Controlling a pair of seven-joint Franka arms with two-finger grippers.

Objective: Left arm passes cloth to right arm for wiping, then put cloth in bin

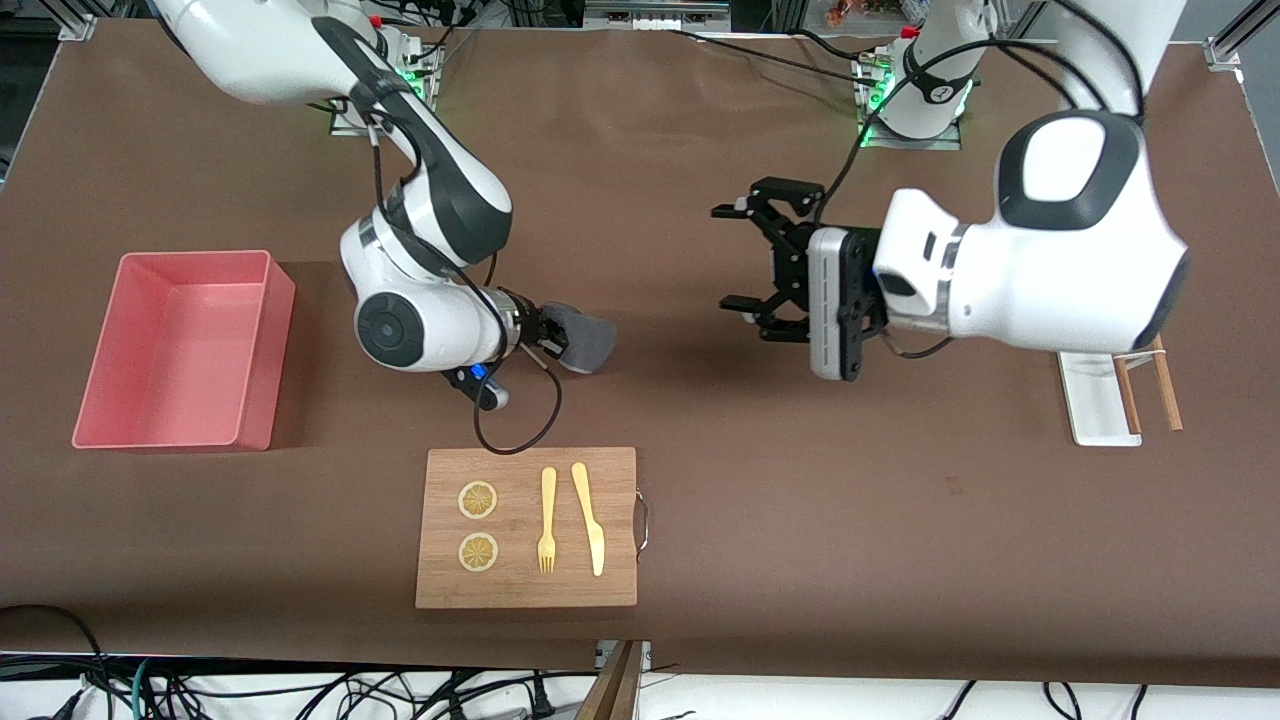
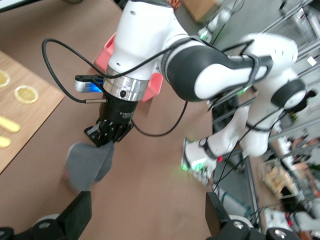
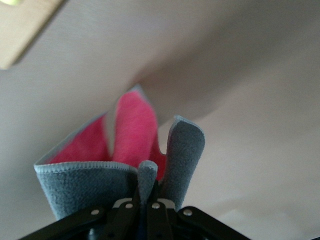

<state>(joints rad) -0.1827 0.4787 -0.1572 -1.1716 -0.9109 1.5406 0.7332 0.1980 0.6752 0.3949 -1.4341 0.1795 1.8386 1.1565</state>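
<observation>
Front view: the right gripper (image 1: 540, 335) is clamped on the cloth (image 1: 582, 338), holding it well above the brown worktop (image 1: 800, 520) near the middle. The cloth points toward the left arm's end. The left gripper (image 1: 755, 258) hangs over the worktop well apart from the cloth, its fingers spread and empty, so the handover looks done. The bin (image 1: 180, 350) sits near the edge at the right arm's end. The cutting board (image 1: 528, 528), with fork (image 1: 547, 520), knife (image 1: 590, 518) and two lemon slices (image 1: 478, 500), lies close to the front edge, nearer the camera than the cloth.

Left wrist view: the right gripper (image 2: 107, 134) pinches the cloth (image 2: 89, 165), which dangles grey side out well above the worktop (image 2: 160, 190).

Right wrist view: the cloth (image 3: 120, 155) is folded in the grip, pink inside, grey outside, above bare worktop (image 3: 240, 75).

The coming wipe likely depends on lowering the cloth; the right arm is also the nearer one to the bin.
</observation>
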